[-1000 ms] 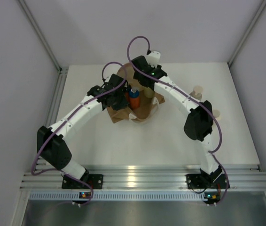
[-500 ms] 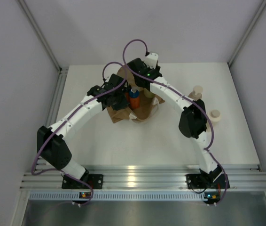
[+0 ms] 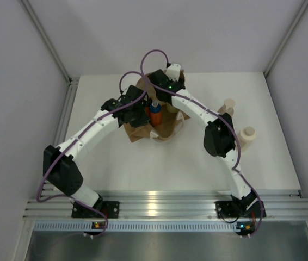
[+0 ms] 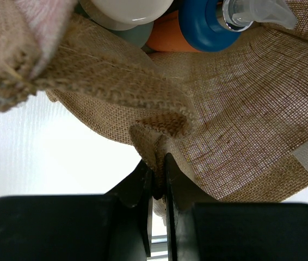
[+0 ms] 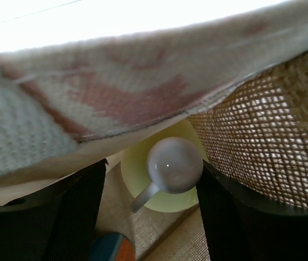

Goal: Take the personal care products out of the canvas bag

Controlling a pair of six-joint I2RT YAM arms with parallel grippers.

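Note:
The canvas bag (image 3: pixel 162 128) lies open in the middle of the table. My left gripper (image 3: pixel 141 115) is shut on a fold of the bag's rim (image 4: pixel 159 149). An orange bottle (image 3: pixel 155 115) with a blue cap (image 4: pixel 203 22) stands inside, next to a dark grey-green bottle (image 4: pixel 135 37) with a white cap. My right gripper (image 3: pixel 166 100) is open inside the bag's mouth. Its fingers (image 5: pixel 78 212) straddle the white pump head (image 5: pixel 174 163) of the yellow-green bottle (image 5: pixel 137 174) without gripping it. A tan bottle (image 3: pixel 229 106) and a cream bottle (image 3: pixel 248 134) stand on the table to the right.
The bag's lining (image 5: pixel 116 103) hangs just over my right gripper, and the woven wall (image 5: pixel 263 141) is close on its right. The blue cap of the orange bottle (image 5: pixel 108 247) sits just below the left finger. Purple cables loop above the bag.
My right arm has swung left and reached further into the bag's mouth over the yellow-green bottle. My left gripper has kept its hold on the bag rim.

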